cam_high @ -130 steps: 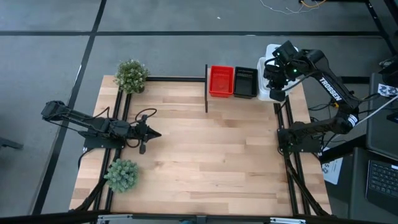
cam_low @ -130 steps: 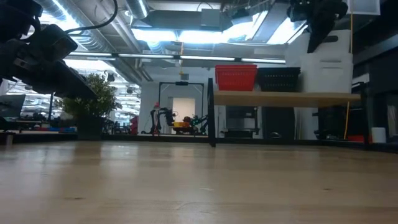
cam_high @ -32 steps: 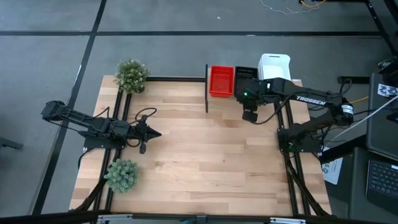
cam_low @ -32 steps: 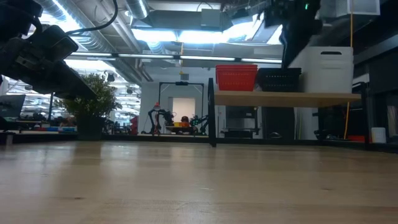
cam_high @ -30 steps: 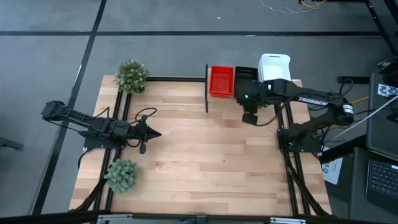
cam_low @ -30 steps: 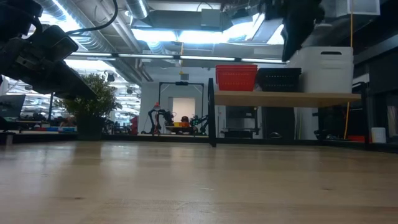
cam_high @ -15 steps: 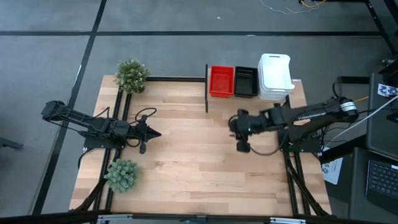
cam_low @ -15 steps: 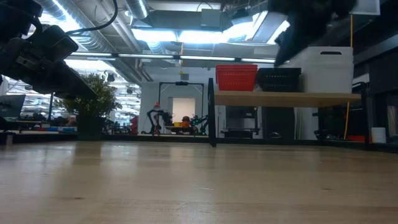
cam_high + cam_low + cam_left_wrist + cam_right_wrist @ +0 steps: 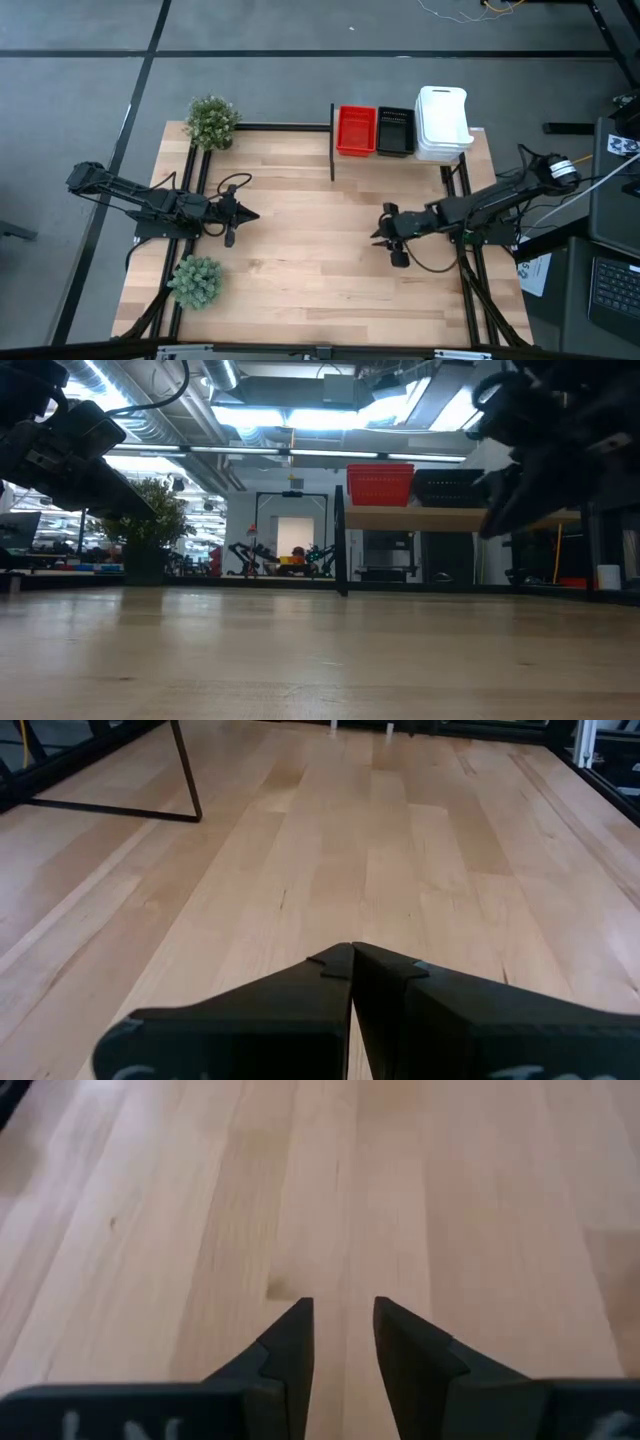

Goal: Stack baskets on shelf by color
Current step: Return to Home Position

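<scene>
Currently, in the high view, the shelf (image 9: 400, 518) stands at the table's (image 9: 300, 260) far edge, about 1 o'clock from table centre. It carries three stacks in a row. The red baskets (image 9: 356, 130) are at the 9 o'clock end and the black baskets (image 9: 395, 131) sit just beside them in the middle. The white baskets (image 9: 443, 124) are at the 3 o'clock end, touching the black stack and overhanging the far edge. In the low view the red and black stacks sit level on the board. The right gripper (image 9: 378, 234) hangs low over bare tabletop toward 3 o'clock of centre, well apart from the shelf. Its fingers (image 9: 290, 1335) are parted by a narrow gap with nothing between them. The left gripper (image 9: 250, 215) waits at 9 o'clock over bare wood; its fingers (image 9: 330, 970) are pressed together, empty. One potted plant (image 9: 211, 121) stands at the 11 o'clock corner and a second plant (image 9: 196, 280) at 8 o'clock.
</scene>
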